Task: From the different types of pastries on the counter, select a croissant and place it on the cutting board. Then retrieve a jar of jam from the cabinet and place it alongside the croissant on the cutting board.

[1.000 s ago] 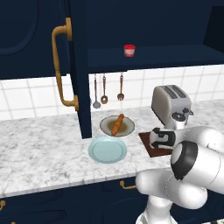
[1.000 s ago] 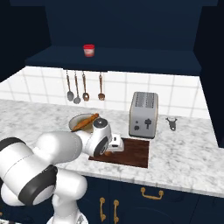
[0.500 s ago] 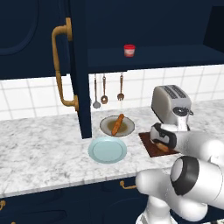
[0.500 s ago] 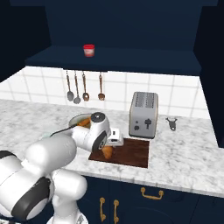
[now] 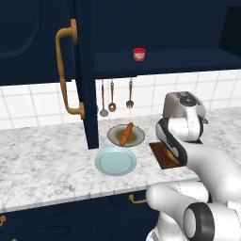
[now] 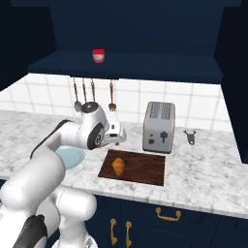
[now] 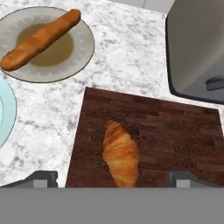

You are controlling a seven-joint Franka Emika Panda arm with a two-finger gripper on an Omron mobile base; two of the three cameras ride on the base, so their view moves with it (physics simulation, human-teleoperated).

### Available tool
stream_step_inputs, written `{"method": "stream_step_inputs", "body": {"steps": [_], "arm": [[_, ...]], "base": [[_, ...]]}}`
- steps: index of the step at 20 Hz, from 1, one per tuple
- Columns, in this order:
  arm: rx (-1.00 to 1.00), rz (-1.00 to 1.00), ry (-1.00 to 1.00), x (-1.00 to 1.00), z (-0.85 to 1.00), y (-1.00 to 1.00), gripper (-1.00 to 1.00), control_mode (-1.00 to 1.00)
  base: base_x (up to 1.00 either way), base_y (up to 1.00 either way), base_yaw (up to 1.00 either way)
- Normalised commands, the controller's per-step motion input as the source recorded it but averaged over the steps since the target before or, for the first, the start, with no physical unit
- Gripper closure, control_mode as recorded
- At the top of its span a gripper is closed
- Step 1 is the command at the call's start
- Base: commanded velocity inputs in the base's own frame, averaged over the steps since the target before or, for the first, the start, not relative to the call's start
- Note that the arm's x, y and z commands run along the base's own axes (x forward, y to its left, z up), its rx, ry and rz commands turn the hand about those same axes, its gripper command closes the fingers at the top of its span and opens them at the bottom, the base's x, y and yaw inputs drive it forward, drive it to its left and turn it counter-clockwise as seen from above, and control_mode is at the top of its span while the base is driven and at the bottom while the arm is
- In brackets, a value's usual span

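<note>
- Two fingertips of the gripper [image 7: 111,178] stand wide apart, holding nothing, at the hand view's bottom.
- Between them, the croissant [image 7: 120,153] lies on the cutting board [image 7: 175,140].
- Upper left, the baguette stick [image 7: 39,39] rests on a beige plate [image 7: 83,48].
- The jar of jam [image 6: 98,55] sits on the cabinet [image 6: 145,68] shelf, top of the right base view.

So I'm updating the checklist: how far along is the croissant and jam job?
Done: the croissant lies on the cutting board, and the gripper above it has its jaws open, holding nothing. Left: the jar of jam sits on the cabinet shelf, not yet fetched to the board.
</note>
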Motion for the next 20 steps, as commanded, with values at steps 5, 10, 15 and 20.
{"method": "stream_step_inputs", "body": {"steps": [5, 10, 15, 20], "arm": [[0.00, 0.02, 0.04, -0.02, 0.99, 0.17, -1.00, -1.00], [0.05, 0.10, 0.00, 0.00, 0.99, 0.26, -1.00, -1.00], [0.11, 0.17, 0.01, 0.00, 0.87, 0.49, -1.00, -1.00], [0.07, 0.08, -0.02, 0.03, 0.79, 0.48, -1.00, -1.00]], "base": [[0.00, 0.00, 0.00], [0.00, 0.00, 0.00], [0.00, 0.00, 0.00], [0.00, 0.00, 0.00]]}}
